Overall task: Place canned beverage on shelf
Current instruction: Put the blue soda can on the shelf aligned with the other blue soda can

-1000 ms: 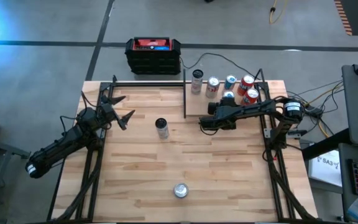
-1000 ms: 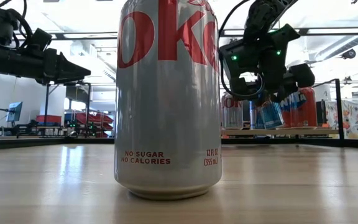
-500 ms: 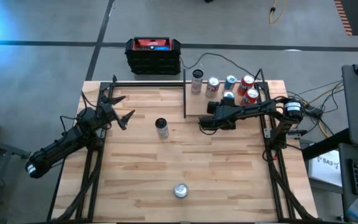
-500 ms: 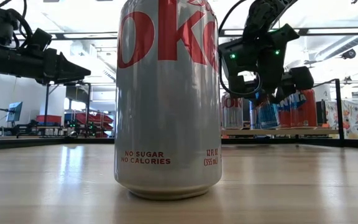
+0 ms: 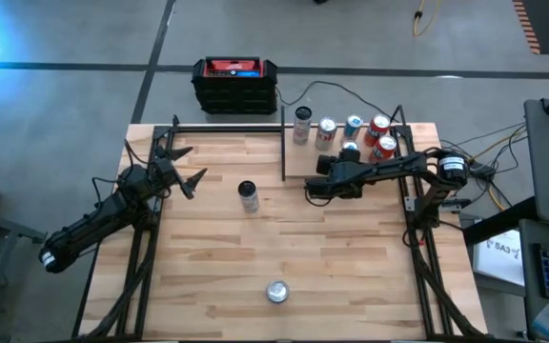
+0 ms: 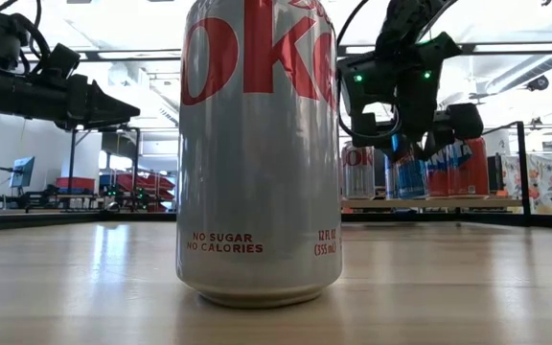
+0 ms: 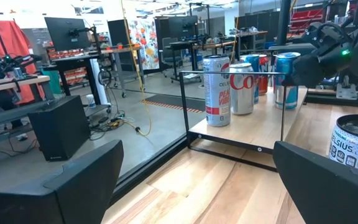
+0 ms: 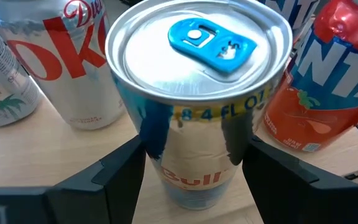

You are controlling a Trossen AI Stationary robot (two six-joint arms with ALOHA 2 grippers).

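A silver-and-blue canned beverage [image 8: 197, 93] with a blue tab stands upright on the shelf [image 5: 303, 160], among other cans. My right gripper [image 8: 194, 171] is shut on it, reaching in over the shelf's near side [image 5: 348, 157]. In the low view the gripper [image 6: 405, 144] hangs over the blue can [image 6: 405, 174]. My left gripper [image 5: 187, 171] waits open near the table's left edge, holding nothing. A dark-topped can [image 5: 248, 195] stands mid-table. A Diet Coke can [image 5: 276, 291] stands near the table's near edge. My right gripper pinches the can's two opposite sides [image 8: 143, 146] between its two fingers, below the top rim. The fingers slant down from the table's near side. The can is upright, its base at shelf-board level; whether it rests there I cannot tell.
On the shelf around the held can stand a Diet Coke can [image 8: 61, 68], an orange Fanta can [image 8: 334, 87] and a slim pale can [image 5: 301, 124]. Thin black rods [image 5: 284, 143] edge the shelf. A black and red box [image 5: 234, 84] sits behind the table.
My right gripper has rolled at the wrist while staying over the shelf. The blue can in it, tilted a second ago, now stands upright.
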